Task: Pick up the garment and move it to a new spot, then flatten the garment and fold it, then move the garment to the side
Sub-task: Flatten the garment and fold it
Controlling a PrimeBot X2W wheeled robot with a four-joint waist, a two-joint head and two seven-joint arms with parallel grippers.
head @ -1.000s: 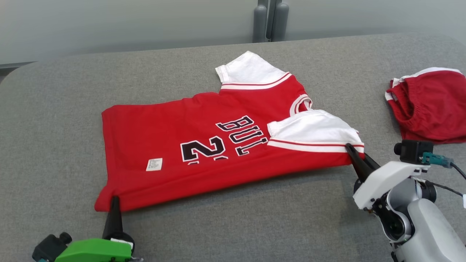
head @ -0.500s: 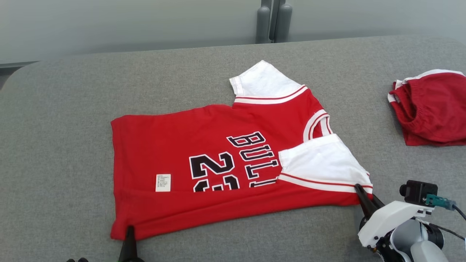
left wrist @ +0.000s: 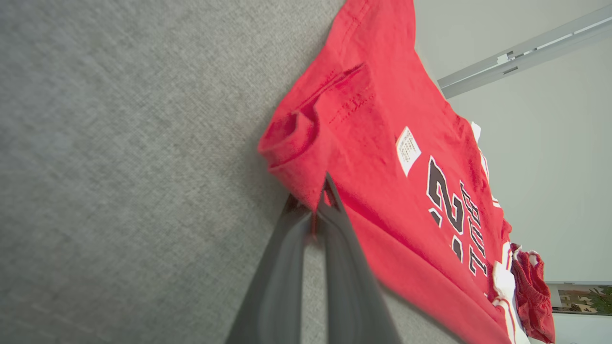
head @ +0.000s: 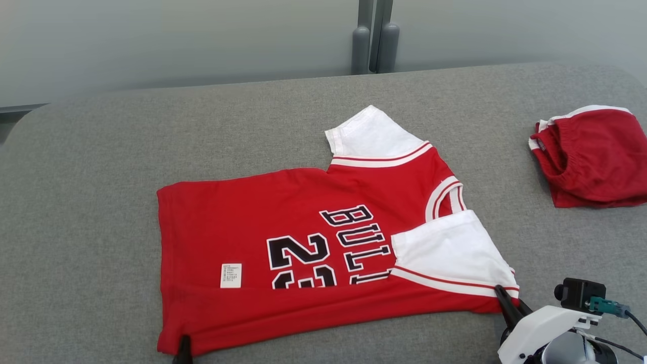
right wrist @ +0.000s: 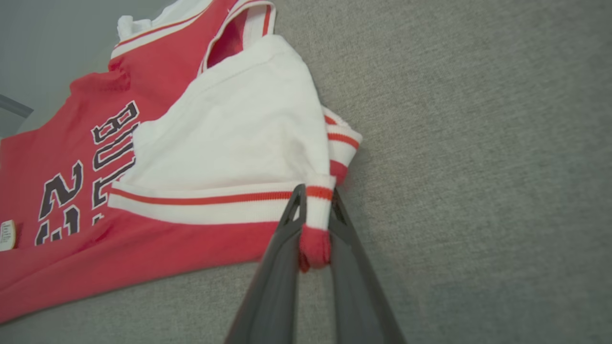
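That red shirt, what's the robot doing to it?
The robot is folding the red jersey on the grey table. Its left gripper is shut on the hem corner and its right gripper is shut on the sleeve corner, both along the near edge. That edge lies folded over the front, hiding part of the number. A pair of red shorts lies off to the right, apart from the jersey.

On the red short-sleeved fabric jersey (head: 227, 212), a folded-over red strip hides the lower part of the black numerals (head: 298, 253), and the folded-in white sleeve (head: 445, 250) covers the end of the black lettering (head: 361, 237). The small white label (head: 231, 275) carries print too small to read. The head view's bottom edge cuts off the left end effector (head: 185, 340) below its dark tip.
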